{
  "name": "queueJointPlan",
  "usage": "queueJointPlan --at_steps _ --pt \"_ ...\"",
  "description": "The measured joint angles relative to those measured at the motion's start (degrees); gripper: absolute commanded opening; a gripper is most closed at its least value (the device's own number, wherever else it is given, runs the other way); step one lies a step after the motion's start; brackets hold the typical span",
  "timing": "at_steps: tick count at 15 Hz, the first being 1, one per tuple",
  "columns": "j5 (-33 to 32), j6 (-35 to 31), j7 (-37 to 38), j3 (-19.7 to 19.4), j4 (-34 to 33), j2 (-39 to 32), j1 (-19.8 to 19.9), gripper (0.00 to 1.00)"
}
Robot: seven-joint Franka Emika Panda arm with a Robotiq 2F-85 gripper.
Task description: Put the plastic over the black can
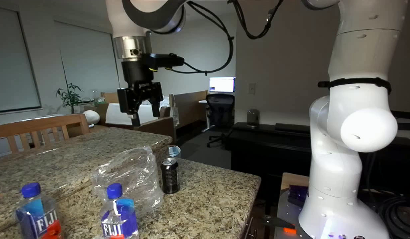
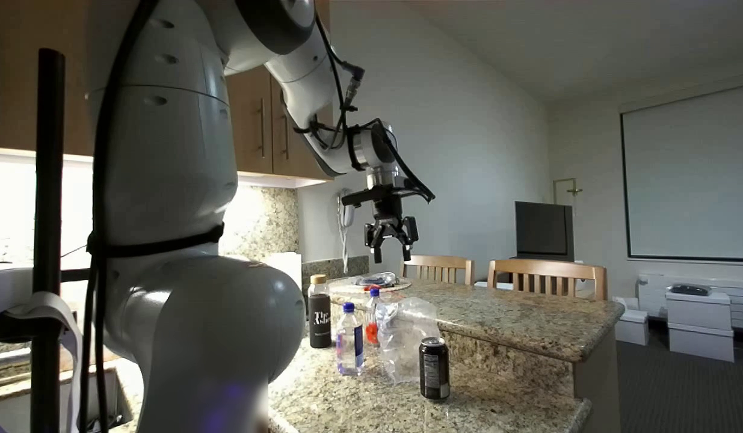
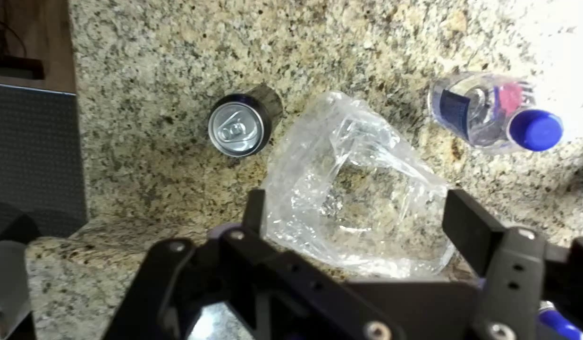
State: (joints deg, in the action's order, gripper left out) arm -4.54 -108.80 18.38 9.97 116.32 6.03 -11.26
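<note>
A clear plastic bag (image 1: 130, 179) stands puffed up on the granite counter. It also shows in an exterior view (image 2: 404, 337) and in the wrist view (image 3: 300, 189), its open mouth facing up. A black can (image 1: 170, 176) stands upright close beside the bag, uncovered. The can also shows in an exterior view (image 2: 434, 370) and, with its silver top, in the wrist view (image 3: 237, 128). My gripper (image 1: 146, 115) is open and empty, pointing down, high above the bag. It also shows in an exterior view (image 2: 392, 254). In the wrist view the bag lies between the fingertips (image 3: 356, 210).
Two blue-capped water bottles (image 1: 39, 215) (image 1: 119, 215) stand near the bag. A dark bottle with a wooden cap (image 2: 319, 313) stands beyond them. A raised granite ledge (image 2: 503, 316) runs behind the bag. The counter's edge (image 1: 256, 189) lies beyond the can.
</note>
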Motion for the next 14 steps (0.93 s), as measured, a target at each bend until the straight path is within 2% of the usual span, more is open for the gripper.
queueJointPlan --at_steps 5,14 --pt "4.7 -2.6 -8.0 0.1 3.2 0.0 -0.3 1.0" --pt "4.6 -2.7 -8.1 0.5 3.2 -0.4 -0.4 1.0"
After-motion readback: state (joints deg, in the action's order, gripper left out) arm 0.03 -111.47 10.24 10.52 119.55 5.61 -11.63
